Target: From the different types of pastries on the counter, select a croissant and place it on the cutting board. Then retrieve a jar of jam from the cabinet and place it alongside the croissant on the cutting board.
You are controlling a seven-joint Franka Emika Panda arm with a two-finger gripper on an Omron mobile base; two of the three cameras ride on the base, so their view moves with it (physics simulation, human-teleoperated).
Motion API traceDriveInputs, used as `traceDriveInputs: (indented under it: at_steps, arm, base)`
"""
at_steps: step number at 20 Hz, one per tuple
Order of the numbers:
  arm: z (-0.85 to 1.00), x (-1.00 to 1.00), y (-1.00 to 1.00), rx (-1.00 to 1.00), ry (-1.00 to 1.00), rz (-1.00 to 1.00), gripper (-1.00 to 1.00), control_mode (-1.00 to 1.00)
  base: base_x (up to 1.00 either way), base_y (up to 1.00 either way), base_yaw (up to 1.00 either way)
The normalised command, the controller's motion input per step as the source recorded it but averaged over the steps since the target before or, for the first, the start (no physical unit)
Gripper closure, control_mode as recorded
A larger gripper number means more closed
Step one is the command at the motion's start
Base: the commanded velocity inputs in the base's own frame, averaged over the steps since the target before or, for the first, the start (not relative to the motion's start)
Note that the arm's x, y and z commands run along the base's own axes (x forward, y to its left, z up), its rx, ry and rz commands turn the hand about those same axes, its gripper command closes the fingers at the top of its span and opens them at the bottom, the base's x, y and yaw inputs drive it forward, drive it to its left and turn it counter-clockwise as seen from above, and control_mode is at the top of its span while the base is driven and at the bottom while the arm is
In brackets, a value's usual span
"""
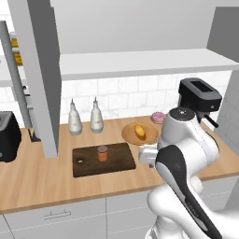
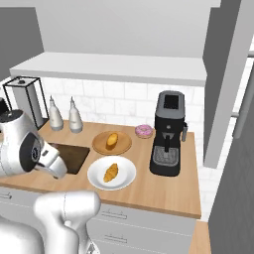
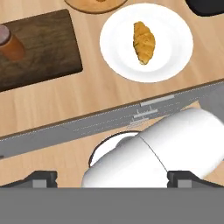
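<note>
The jaws point(image 3: 112, 178) are wide apart and hold nothing. They hang above the front edge of the desk point(image 1: 37, 179), looking down at it. I can just see their two dark tips at the bottom of the hand view.

Closest to the jaws is a white plate point(image 3: 173, 52), near the front edge of the desk. The croissant point(image 3: 144, 42) lies in the middle of that plate. It is golden brown, long, and has pointy ends.

Beside the plate, toward the left end of the desk, is the dark cutting board point(image 1: 116, 161). The jar of jam point(image 1: 102, 153) stands upright on the board, near its middle. There is bare board all around the jar.

Behind the white plate is a round wooden plate point(image 2: 99, 144) with a yellow bun point(image 2: 112, 140) on it. A pink doughnut point(image 2: 144, 131) sits near the back edge, next to the black coffee machine point(image 2: 168, 141). Two white bottles point(image 1: 85, 117) stand at the back too.

So I think one half of the job looks done: the jam is on the board. The croissant is not on the board yet. What is left is to pick it up off the white plate and put it down next to the jar.
</note>
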Motion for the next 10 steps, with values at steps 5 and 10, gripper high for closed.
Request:
traceDriveInputs:
  at_steps: [5, 10]
  arm:
    - [0.05, 0.00, -0.79, 0.00, 0.00, 0.07, -1.00, -1.00]
    - [0.00, 0.03, -0.61, 0.00, 0.00, 0.27, -1.00, -1.00]
  base:
    - [0.00, 0.00, 0.00]
    - [0.00, 0.00, 0.00]
